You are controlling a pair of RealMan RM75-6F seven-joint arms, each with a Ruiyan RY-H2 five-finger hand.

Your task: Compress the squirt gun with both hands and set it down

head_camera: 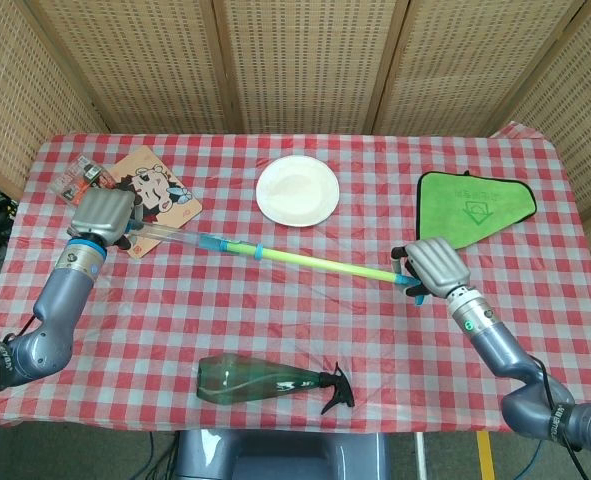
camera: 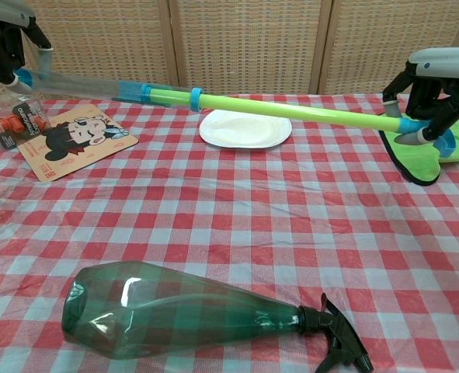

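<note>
The left hand (camera: 5, 39) is cut by the chest view's top-left corner; under the right hand (head_camera: 433, 267), its fingers and the squirt gun (head_camera: 275, 253) handle are visible.

The squirt gun (head_camera: 275, 253) is a long tube, clear and blue at one end, with a yellow-green plunger rod extended; it is held nearly level above the table.

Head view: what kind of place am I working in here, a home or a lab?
Most likely a staged test setup, not a home: woven wicker panels wall in one table under a red checked cloth, with unrelated props laid out, such as a white plate and a green spray bottle.
</note>
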